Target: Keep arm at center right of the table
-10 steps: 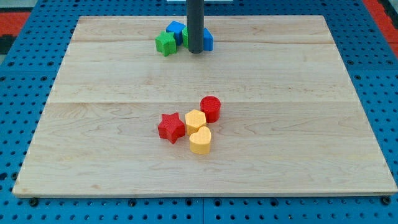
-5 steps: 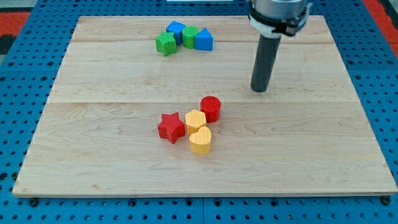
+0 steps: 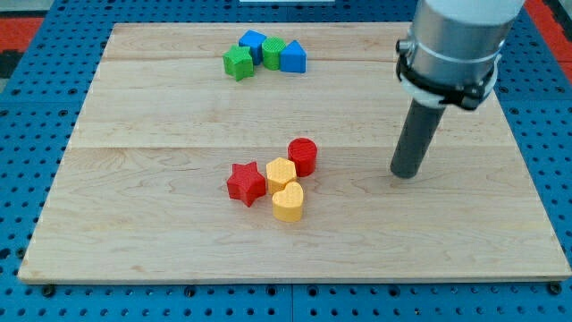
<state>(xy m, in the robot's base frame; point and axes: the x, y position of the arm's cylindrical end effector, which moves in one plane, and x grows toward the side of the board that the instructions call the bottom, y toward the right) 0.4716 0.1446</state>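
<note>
my tip (image 3: 406,174) right of red cylinder (image 3: 303,156), nearing centre right; no jaws; next: continue slightly rightward.

My tip (image 3: 405,174) rests on the table (image 3: 161,215), right of the nearest blocks.

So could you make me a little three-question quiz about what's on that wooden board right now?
1. True or false: my tip touches the red cylinder.
2. How many blocks sit in the group at the view's top?
3. Which block lies nearest the view's bottom? A) red star B) yellow heart C) green star

Key: 1. False, it stands apart, to the cylinder's right in the view. 2. Four. 3. B.
</note>
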